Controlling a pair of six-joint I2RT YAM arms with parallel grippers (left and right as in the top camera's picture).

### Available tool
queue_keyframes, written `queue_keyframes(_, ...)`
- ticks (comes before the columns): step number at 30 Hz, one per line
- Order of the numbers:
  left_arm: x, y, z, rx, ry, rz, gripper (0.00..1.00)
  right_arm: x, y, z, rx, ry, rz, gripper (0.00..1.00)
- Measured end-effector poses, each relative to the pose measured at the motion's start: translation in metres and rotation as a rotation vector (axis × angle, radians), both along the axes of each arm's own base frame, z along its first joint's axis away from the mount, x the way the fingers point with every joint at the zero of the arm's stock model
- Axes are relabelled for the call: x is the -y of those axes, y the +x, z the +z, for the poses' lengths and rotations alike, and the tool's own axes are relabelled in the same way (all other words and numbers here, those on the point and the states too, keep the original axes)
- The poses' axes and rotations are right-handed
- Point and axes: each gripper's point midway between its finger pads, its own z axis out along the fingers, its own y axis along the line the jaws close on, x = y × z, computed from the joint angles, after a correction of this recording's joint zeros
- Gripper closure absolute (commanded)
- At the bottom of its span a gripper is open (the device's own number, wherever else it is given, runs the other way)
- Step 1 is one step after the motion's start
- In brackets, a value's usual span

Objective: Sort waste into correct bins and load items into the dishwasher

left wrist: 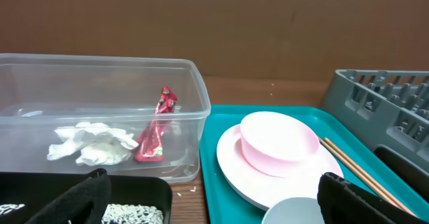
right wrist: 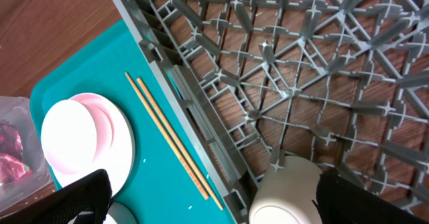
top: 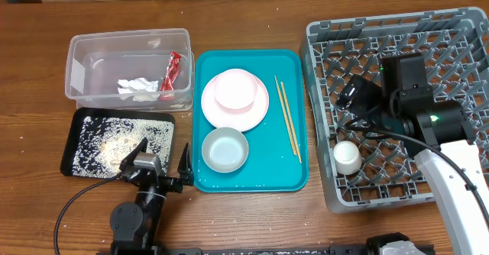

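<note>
Chopsticks (top: pixel 287 116), wooden, two: lying side by side on teal serving tray (top: pixel 252 180), just left of right claw (right wrist: pixel 213 190), across the wall of the grey dish rack (top: pixel 458 33). Long axis runs roughly along that wall, fore-and-aft, with the near ends angled slightly toward the rack.

Right claw: spread wide, empty, over the rack. White cup (top: pixel 348 156) stands in the rack just beside it.

Left claw (top: pixel 160 162): spread, empty, low over the bench (top: pixel 244 11). The chopsticks lie well to its right, beyond the bowl (top: pixel 225 149).

Judgement: right arm nearer; a grip should close across the sticks' length.
</note>
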Motion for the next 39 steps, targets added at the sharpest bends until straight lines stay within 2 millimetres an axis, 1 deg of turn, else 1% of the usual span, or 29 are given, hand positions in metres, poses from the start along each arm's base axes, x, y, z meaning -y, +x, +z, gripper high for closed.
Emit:
queue_keyframes(17, 0.001, 0.0, 0.0, 0.0, 0.0, -0.004, 0.0, -0.001, 0.001, 0.001, 0.006, 0.003, 0.0, 0.0)
queue_keyframes(19, 0.001, 0.0, 0.0, 0.0, 0.0, -0.007, 0.0, -0.004, 0.005, 0.003, 0.024, 0.021, 0.009, 0.0)
queue_keyframes(22, 0.002, 0.0, 0.0, 0.001, -0.001, -0.009, 0.0, -0.018, 0.017, 0.013, 0.083, 0.088, 0.048, 0.0)
queue_keyframes(24, 0.002, 0.0, 0.0, 0.001, -0.001, -0.01, 0.0, -0.03, 0.02, 0.017, 0.101, 0.138, 0.089, 0.08)
queue_keyframes(25, 0.002, 0.0, 0.0, 0.0, -0.001, -0.01, 0.0, -0.035, 0.021, 0.02, 0.109, 0.158, 0.11, 0.09)
queue_keyframes(27, 0.002, 0.0, 0.0, 0.0, -0.001, -0.01, 0.0, -0.056, 0.02, 0.024, 0.131, 0.186, 0.21, 0.09)
queue_keyframes(29, 0.002, 0.0, 0.0, 0.001, -0.001, -0.01, 0.0, -0.089, 0.008, 0.023, 0.122, 0.19, 0.349, 0.09)
queue_keyframes(30, 0.002, 0.0, 0.0, 0.001, -0.001, -0.01, 0.0, -0.109, -0.001, 0.02, 0.109, 0.18, 0.426, 0.08)
queue_keyframes(32, 0.002, 0.0, 0.0, 0.001, -0.001, -0.01, 0.0, -0.143, -0.02, 0.008, 0.071, 0.133, 0.554, 0.0)
queue_keyframes(35, 0.002, 0.0, 0.0, 0.0, -0.001, -0.01, 0.0, -0.181, -0.045, -0.021, 0.008, 0.008, 0.703, 0.0)
queue_keyframes(37, 0.002, 0.0, 0.0, 0.001, -0.001, -0.01, 0.0, -0.195, -0.052, -0.04, -0.02, -0.072, 0.753, 0.01)
queue_keyframes(39, 0.002, 0.0, 0.0, 0.0, -0.001, -0.01, 0.0, -0.204, -0.052, -0.054, -0.031, -0.128, 0.777, 0.02)
